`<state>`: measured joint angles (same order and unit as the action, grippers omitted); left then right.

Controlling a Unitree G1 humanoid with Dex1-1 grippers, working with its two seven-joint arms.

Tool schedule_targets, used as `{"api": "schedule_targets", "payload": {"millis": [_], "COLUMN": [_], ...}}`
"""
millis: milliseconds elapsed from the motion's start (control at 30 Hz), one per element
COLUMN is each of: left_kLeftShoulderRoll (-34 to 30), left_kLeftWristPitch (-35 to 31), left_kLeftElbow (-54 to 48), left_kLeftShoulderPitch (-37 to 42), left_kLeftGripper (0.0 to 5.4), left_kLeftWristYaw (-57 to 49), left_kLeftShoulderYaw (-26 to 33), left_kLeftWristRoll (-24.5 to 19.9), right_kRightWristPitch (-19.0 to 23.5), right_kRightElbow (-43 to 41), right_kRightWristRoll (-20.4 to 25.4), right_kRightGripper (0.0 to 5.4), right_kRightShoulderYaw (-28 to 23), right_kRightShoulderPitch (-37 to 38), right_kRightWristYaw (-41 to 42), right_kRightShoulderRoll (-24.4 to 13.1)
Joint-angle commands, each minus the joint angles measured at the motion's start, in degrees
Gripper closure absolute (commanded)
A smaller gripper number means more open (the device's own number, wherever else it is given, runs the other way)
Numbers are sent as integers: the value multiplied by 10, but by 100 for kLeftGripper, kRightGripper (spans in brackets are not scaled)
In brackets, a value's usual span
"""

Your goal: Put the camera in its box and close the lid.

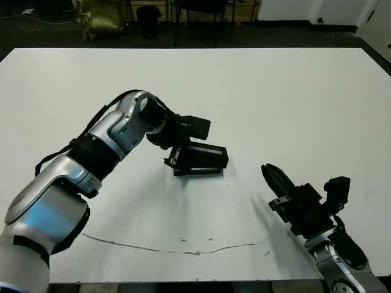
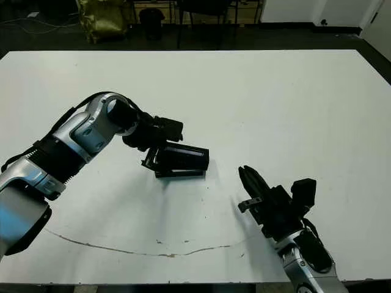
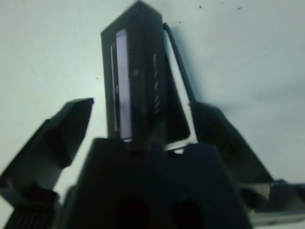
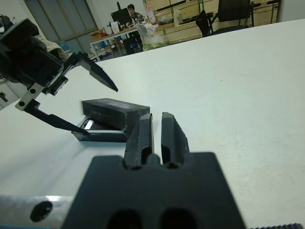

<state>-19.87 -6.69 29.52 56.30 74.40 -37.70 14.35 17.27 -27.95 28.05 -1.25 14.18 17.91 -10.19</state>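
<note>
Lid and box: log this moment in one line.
left gripper: open, at box end | lid: askew on box | right gripper: shut, idle

lid [image 1: 204, 155] askew on box [image 1: 197, 171], mid-table [image 1: 275, 97]

Both arms are clad in silver-grey shells with black joint bands. A black cable [image 1: 67, 149] is looped along the left arm [image 1: 91, 159]. Each arm is ended by a black gripper body with two tapered black fingers.
</note>
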Motion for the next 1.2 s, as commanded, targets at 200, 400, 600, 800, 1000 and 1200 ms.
{"api": "schedule_targets", "payload": {"millis": [200,400,600,800,1000,1200], "left_kLeftShoulderRoll": [-2,1,-1,-2,-1,-4], "left_kLeftWristPitch": [7,-4,12,11,-38,-75], "left_kLeftElbow": [28,35,34,32,27,10], "left_kLeftShoulderPitch": [-53,-53,-54,-53,-49,-43], "left_kLeftGripper": [11,7,0,0,0,20], "left_kLeftWristYaw": [46,44,42,45,50,55], "left_kLeftShoulderYaw": [-37,-36,-35,-35,-33,-24], "left_kLeftWristRoll": [17,18,17,17,16,5], "right_kRightWristPitch": [2,7,12,3,26,15], "right_kRightElbow": [11,4,2,1,-7,0], "right_kRightWristRoll": [5,-4,-7,-11,4,-1], "right_kRightGripper": [540,540,540,540,540,540], "right_kRightShoulderYaw": [-5,-2,-2,-2,-5,-5], "right_kRightShoulderPitch": [5,6,6,8,8,7], "right_kRightWristYaw": [6,-5,-6,-2,-11,-5], "right_kRightShoulderRoll": [0,-1,-3,-4,-2,-2]}}
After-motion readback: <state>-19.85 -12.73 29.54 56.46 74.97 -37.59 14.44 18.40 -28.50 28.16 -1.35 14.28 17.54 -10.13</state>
